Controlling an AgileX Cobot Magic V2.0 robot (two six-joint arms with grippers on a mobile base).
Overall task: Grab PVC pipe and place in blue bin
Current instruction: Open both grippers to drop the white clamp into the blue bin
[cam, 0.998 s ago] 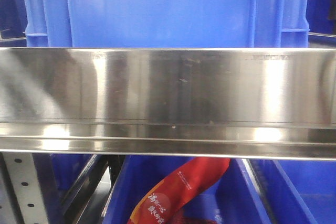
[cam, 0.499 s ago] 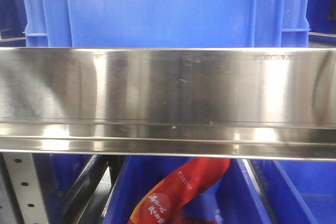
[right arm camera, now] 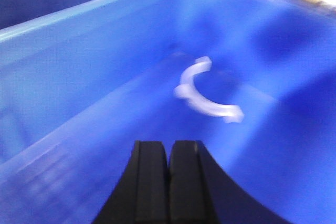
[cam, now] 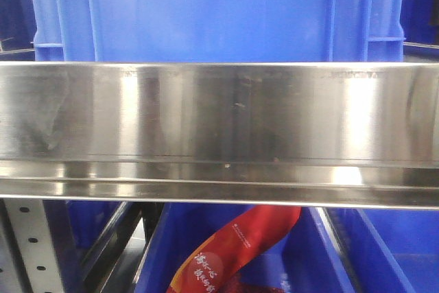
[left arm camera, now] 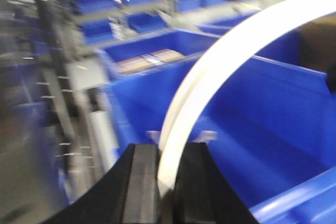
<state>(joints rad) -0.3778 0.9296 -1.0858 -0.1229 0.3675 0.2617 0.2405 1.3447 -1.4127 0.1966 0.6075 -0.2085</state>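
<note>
PVC pipe [left arm camera: 207, 74]: white, curved strip-like length. Its lower end is pinched in the left gripper [left arm camera: 167, 156], and from there it arcs up and to the right, out of frame at the top right corner. The black fingers [left arm camera: 143, 182] sit on either side of it, clamped on the pipe w/ no visible gap. The pipe is in the air, not inside anything.

Just beyond and below the pipe in the left wrist view is a blue bin [left arm camera: 273, 129], w/ its inner wall and near rim visible at lower right. The pipe's arc passes in front of the bin opening. Behind it is another bin [left arm camera: 149, 59] w/ flat tan and white contents, too blurred to ID. A rack [left arm camera: 47, 77] w/ more blue bins fills the left side and background, all smeared.

Right gripper [right arm camera: 169, 150]: black fingers pressed together, nothing between them. It hangs over the inside of a blue container [right arm camera: 79, 77]; can't tell if it's the same bin as in the left wrist view. On the container floor lies a white C-shaped piece [right arm camera: 202, 98], well apart from the fingers.

Front view: neither arm in frame. A polished steel shelf edge [cam: 219, 128] runs across the middle. A blue crate [cam: 206, 12] stands on top, and a lower bin [cam: 302, 259] underneath holds a red bag [cam: 240, 245] w/ white print. A perforated upright [cam: 27, 245] shows at bottom left.
</note>
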